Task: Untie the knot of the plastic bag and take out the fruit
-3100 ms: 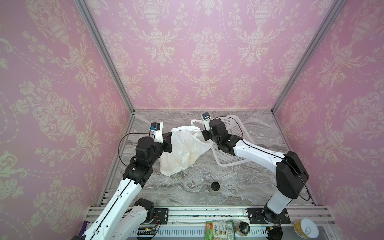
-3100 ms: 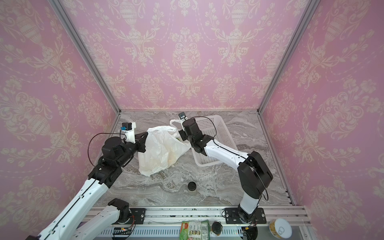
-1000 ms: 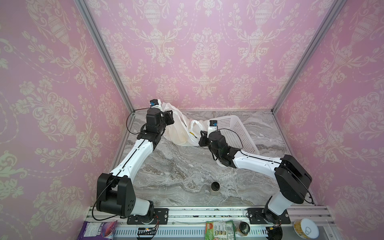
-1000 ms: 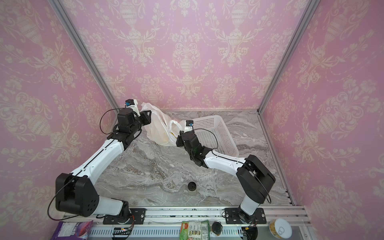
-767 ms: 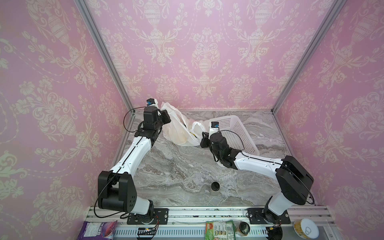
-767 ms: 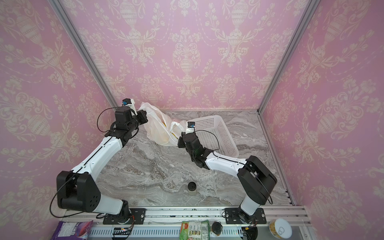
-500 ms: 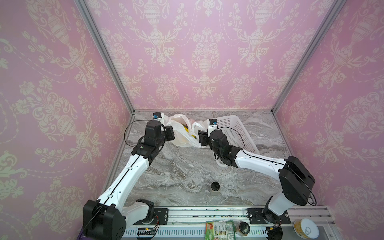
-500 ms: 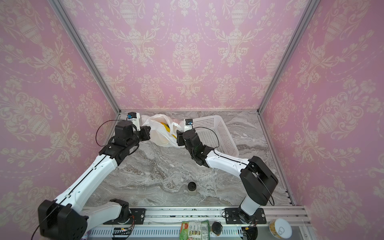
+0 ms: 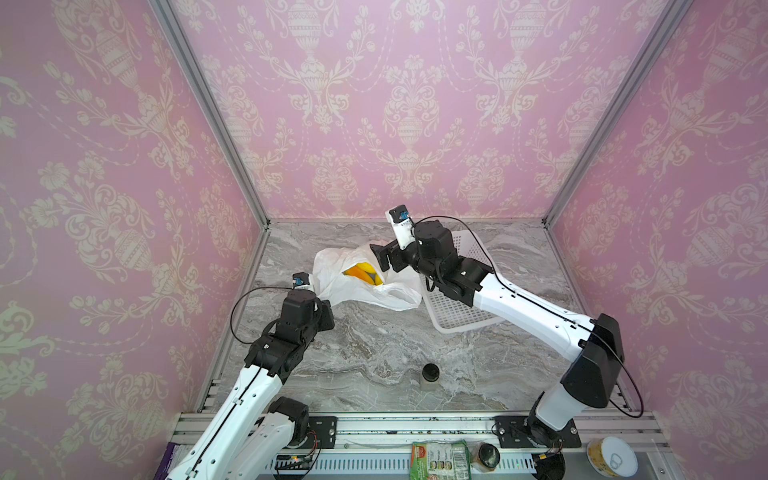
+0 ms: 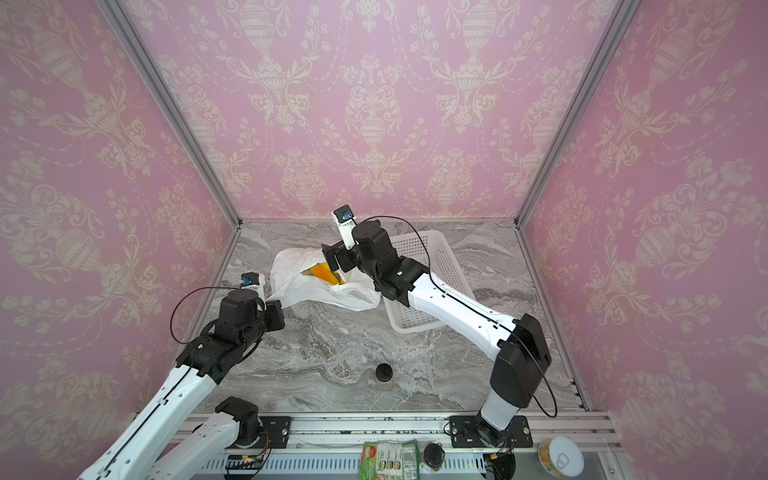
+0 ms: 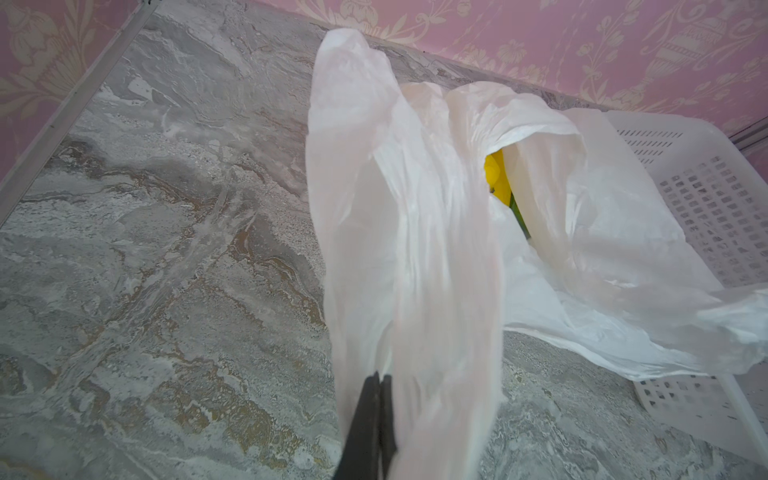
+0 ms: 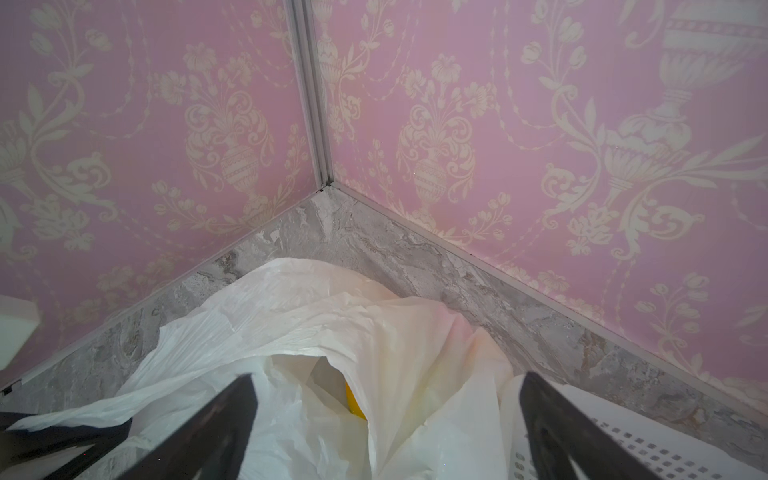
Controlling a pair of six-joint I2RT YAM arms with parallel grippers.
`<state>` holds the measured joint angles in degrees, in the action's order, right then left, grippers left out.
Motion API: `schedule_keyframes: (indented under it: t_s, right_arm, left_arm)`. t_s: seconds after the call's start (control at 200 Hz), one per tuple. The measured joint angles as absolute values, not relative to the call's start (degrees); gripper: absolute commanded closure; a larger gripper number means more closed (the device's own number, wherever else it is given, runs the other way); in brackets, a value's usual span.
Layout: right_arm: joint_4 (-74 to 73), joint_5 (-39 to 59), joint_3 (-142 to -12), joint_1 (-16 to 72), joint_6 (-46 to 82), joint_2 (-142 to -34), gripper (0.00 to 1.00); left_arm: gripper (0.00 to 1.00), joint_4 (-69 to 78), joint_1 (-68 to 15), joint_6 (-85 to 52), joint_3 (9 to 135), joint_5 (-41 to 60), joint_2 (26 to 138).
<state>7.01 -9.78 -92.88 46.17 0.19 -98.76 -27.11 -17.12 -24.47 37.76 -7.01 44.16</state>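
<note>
The plastic bag (image 9: 353, 286) is now laid down on the table (image 9: 374, 353), touching the white basket (image 9: 457, 316) on the side away from the right arm's base. A second ago it was held up in the air, closer to the back corner, and it was pinched from both ends. That has changed.

The right gripper (image 12: 386, 378) has just been opened wide, and nothing is held in it. Its two black fingers (image 12: 232, 399) are spread over the bag's mouth, right next to the basket's edge. The left gripper (image 11: 379, 380) is pressed tight on one thin strip of the bag. That strip has been pulled away from the basket, toward the front of the table, so the bag is stretched out long.

No knot can be seen any more. The bag's mouth is open, and yellow fruit (image 9: 363, 272) can be seen inside, just beside the basket. In the left wrist view a bit of green is seen next to the yellow fruit (image 11: 494, 174).

So the untying part looks done. No fruit has been taken out yet. The open right gripper seems to be set up for a reach into the bag.
</note>
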Motion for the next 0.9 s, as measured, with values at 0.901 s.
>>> schedule_keyframes:
  t_s: [0.901]
  right_arm:
    - [28.03,-7.66,-91.26,47.64,-9.69,-102.61,0.0]
  left_arm:
    - [1.0,-27.09,-17.12,-24.45,35.79,-9.61,47.51]
